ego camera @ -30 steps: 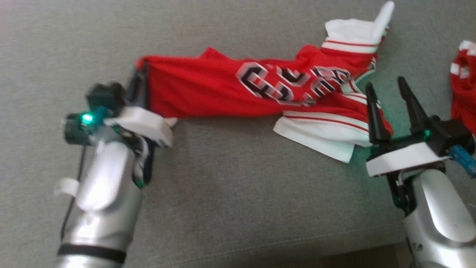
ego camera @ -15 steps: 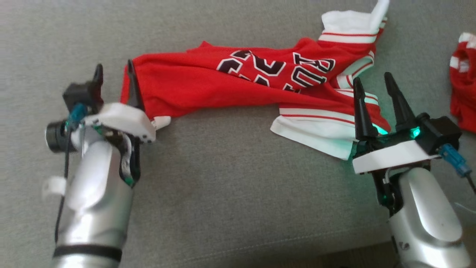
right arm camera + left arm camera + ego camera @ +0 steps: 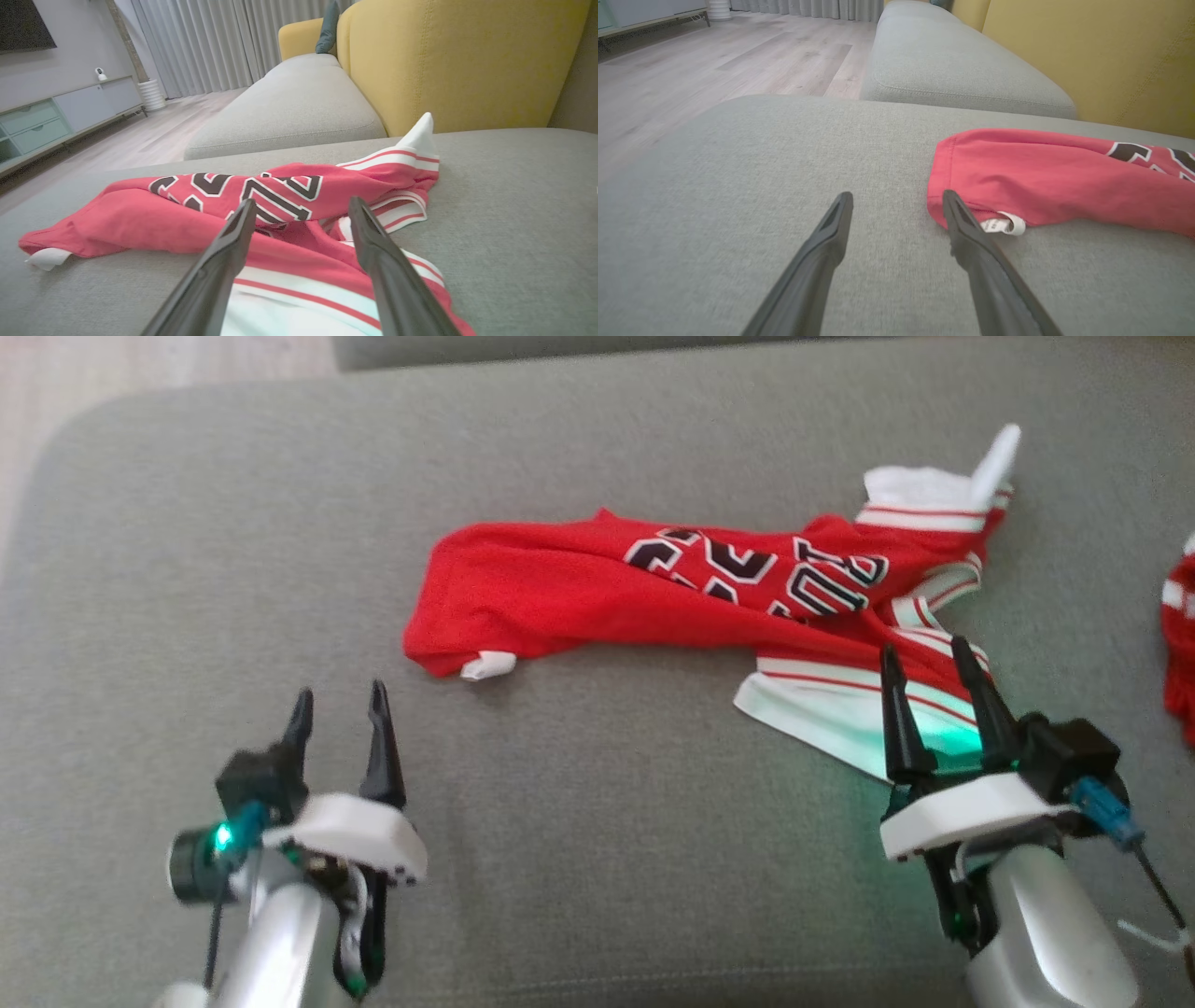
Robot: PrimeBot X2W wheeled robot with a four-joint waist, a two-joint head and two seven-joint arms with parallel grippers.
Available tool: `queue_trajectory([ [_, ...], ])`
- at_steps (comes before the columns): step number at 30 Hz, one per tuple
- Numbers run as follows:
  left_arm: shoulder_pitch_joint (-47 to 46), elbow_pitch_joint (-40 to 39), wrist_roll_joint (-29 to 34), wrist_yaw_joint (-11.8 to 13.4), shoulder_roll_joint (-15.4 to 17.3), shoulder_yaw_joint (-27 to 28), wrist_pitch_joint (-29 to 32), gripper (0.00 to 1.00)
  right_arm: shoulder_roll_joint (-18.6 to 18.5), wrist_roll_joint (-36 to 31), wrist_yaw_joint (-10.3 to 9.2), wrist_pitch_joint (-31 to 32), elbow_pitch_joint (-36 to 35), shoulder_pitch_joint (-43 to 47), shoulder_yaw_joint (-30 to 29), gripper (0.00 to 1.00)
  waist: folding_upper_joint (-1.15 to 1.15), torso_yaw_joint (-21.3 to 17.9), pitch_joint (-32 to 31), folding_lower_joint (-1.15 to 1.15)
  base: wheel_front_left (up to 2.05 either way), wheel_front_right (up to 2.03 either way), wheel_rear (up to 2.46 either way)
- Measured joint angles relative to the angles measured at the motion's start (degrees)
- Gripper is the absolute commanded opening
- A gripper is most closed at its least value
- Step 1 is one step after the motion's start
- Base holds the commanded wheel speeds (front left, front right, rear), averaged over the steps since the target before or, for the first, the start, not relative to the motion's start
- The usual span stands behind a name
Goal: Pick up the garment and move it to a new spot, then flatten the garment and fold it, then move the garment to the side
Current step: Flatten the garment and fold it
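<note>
Since the garment (image 3: 560,597) lies bunched, your left gripper (image 3: 340,693) sits open, empty, near its hem; right gripper (image 3: 922,647) open over its striped end, likely staged for flattening.

Red dominates the basketball jersey (image 3: 560,597), its black lettering outlined in white and its trim banded white with thin red stripes. A white label (image 3: 487,665) shows at its hem. The sofa seat (image 3: 597,859) is a plain grey weave. A second garment (image 3: 1181,663) is red with white bands. The left gripper (image 3: 340,693) and right gripper (image 3: 922,649) have black fingers, white housings and silver forearms, with green lights glowing. The backrest (image 3: 467,60) is mustard yellow, the floor (image 3: 691,70) pale wood-grain, the pleated curtains (image 3: 210,42) grey.
</note>
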Motion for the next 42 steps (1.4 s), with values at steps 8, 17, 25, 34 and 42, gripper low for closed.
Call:
queue_trajectory([
  [8, 7.8, -3.4, 0.1, 0.0, 0.0, -1.5, 0.0, 1.00, 0.3, 0.9, 0.00, 0.0, 2.3, 3.7, 0.1, 1.00, 0.00, 2.4, -5.5, 0.00, 0.00, 0.00, 0.00],
  [17, 11.4, -4.3, 0.1, 0.0, 0.2, -1.5, 0.0, 1.00, 0.4, 1.6, 0.00, 0.0, 3.2, 5.0, 0.1, 1.00, 0.00, 2.9, -7.6, 0.00, 0.00, 0.00, 0.00],
  [25, 9.3, -3.9, -0.8, -1.4, 0.2, -3.8, 0.0, 1.00, 0.5, 1.8, 0.00, 0.0, 2.5, 4.6, 1.1, 1.00, 0.00, 2.3, -4.7, 0.00, 0.00, 0.00, 0.00],
  [34, -3.2, 0.2, -2.4, -4.2, 0.1, -4.0, 0.0, 1.00, 0.5, 2.4, 0.00, 0.0, -0.2, -0.1, 1.7, 1.00, 0.00, -0.6, 2.1, 0.00, 0.00, 0.00, 0.00],
  [42, -8.0, 3.6, -3.4, -5.8, -0.1, -0.9, 0.0, 1.00, 0.5, 4.2, 0.00, 0.0, -2.5, -2.2, 2.5, 1.00, 0.00, -3.6, 7.0, 0.01, 0.00, 0.00, 0.00],
])
